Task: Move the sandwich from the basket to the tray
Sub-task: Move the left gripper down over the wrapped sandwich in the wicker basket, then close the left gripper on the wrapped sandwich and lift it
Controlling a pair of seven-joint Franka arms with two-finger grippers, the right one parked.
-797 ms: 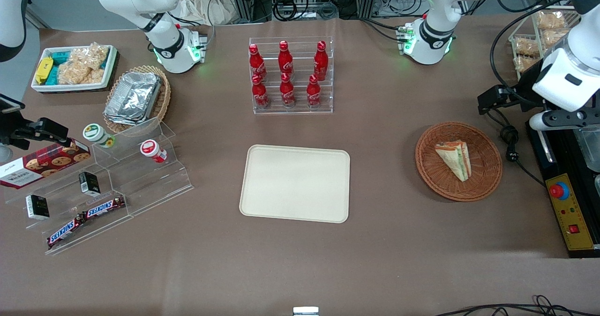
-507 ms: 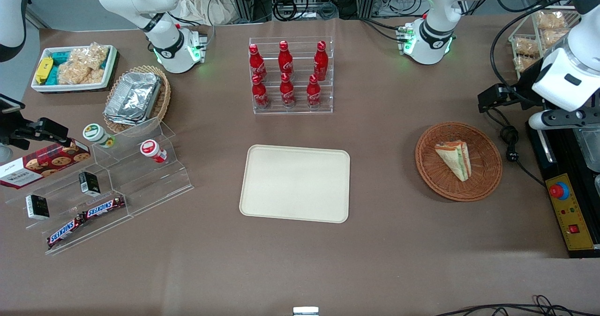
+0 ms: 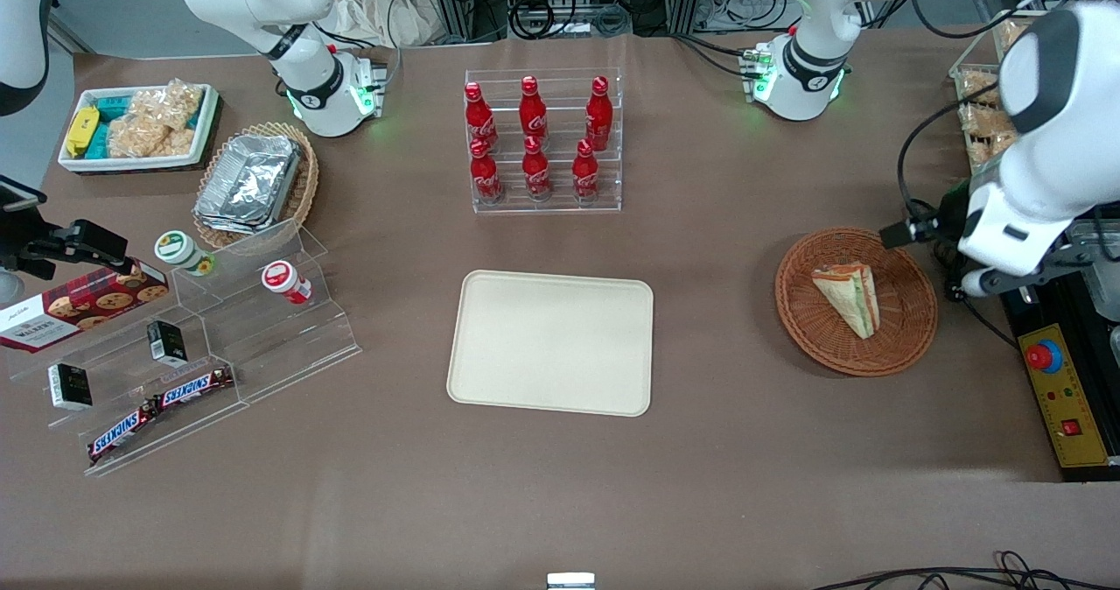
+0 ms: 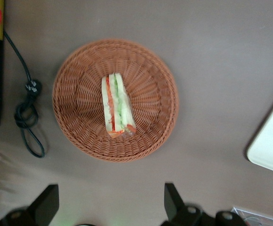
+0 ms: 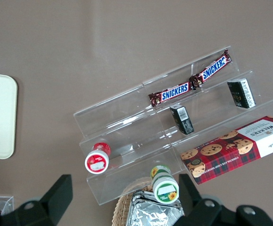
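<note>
Since the earlier frames the left arm has swung in toward the basket (image 3: pixel 856 300), its white wrist now hanging just beside the rim at the working arm's end of the desk (image 3: pixel 700 485); nothing else on the desk has shifted; the gripper (image 4: pixel 110 205) hovers above the basket, its two dark fingers (image 4: pixel 44 205) spread wide apart and holding nothing; the sandwich (image 4: pixel 117 106) lies in the middle of the basket, a triangular wedge of pale bread with green and orange-red filling layers facing up; the cream tray (image 3: pixel 551 341) sits well apart from the basket, toward the middle of the desk.
</note>
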